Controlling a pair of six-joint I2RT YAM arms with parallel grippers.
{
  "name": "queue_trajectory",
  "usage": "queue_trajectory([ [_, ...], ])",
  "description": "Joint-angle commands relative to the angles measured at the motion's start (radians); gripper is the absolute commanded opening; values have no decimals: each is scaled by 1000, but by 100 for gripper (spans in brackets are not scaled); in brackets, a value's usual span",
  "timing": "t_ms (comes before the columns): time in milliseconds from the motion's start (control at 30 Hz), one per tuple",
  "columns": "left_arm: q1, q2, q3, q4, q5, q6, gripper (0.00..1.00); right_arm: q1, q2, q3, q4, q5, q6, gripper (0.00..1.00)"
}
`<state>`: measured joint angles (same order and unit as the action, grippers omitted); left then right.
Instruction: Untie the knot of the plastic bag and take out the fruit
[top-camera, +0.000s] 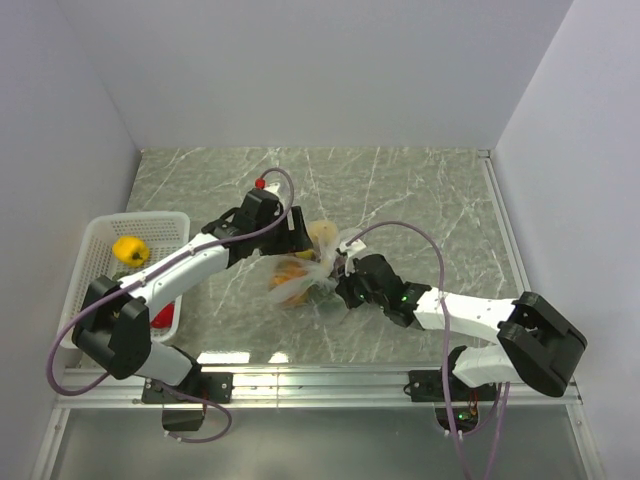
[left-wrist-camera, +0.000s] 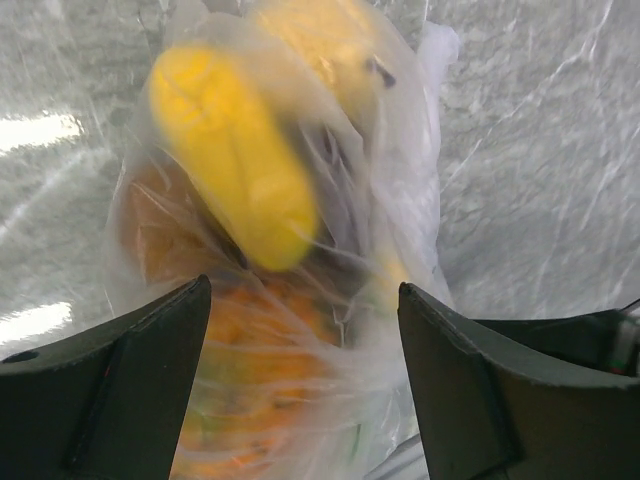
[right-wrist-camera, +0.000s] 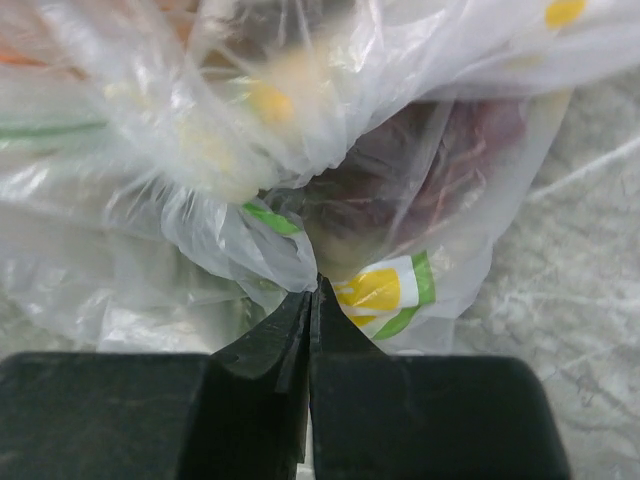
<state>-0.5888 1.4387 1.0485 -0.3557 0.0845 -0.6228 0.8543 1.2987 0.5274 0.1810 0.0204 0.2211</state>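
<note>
The clear plastic bag (top-camera: 298, 277) lies mid-table, full of fruit. In the left wrist view a long yellow fruit (left-wrist-camera: 235, 150) and orange fruit (left-wrist-camera: 255, 340) show through the bag (left-wrist-camera: 400, 200). My left gripper (left-wrist-camera: 300, 330) is open, with its jaws either side of the bag and above it (top-camera: 298, 232). My right gripper (right-wrist-camera: 315, 285) is shut on a bunched fold of the bag (right-wrist-camera: 250, 245) at its right side (top-camera: 345, 285). A dark purple grape bunch (right-wrist-camera: 430, 170) shows behind the printed plastic. I cannot make out the knot for certain.
A white basket (top-camera: 95, 232) stands at the left edge and holds a yellow fruit (top-camera: 130, 250). A small red fruit (top-camera: 163, 318) shows in it by the left arm. The walls stand close on both sides.
</note>
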Motion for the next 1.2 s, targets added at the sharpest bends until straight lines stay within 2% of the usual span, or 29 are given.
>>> queue_trajectory([
  [0,-5,-32,-15,80,-15,-141,80,12,-9,-29,44,35,17,0],
  [133,-25,-17,7,51,-41,-173,79,32,-6,-12,32,73,-2,0],
  [233,-95,11,59,-7,-81,-160,78,49,-10,2,22,111,-6,0],
  [333,-134,34,107,-64,-178,-121,76,61,-22,8,14,144,-15,0],
  [400,-146,48,117,-106,-203,-112,70,68,-36,8,8,156,-20,0],
  [700,-187,92,107,-108,-160,-146,66,78,-64,13,5,188,-31,0],
  [800,-200,106,97,-85,-169,-161,44,86,-61,19,3,199,-39,0],
  [833,-201,106,96,-78,-173,-163,26,88,-61,17,3,204,-39,0],
  [933,-200,95,93,-68,-192,-167,0,89,-70,8,3,211,-35,0],
  [1100,-157,57,59,-14,-215,-173,1,88,-110,-24,-5,312,-6,0],
  [1167,-81,23,33,-5,-218,-170,1,72,-151,-44,-20,357,14,0],
])
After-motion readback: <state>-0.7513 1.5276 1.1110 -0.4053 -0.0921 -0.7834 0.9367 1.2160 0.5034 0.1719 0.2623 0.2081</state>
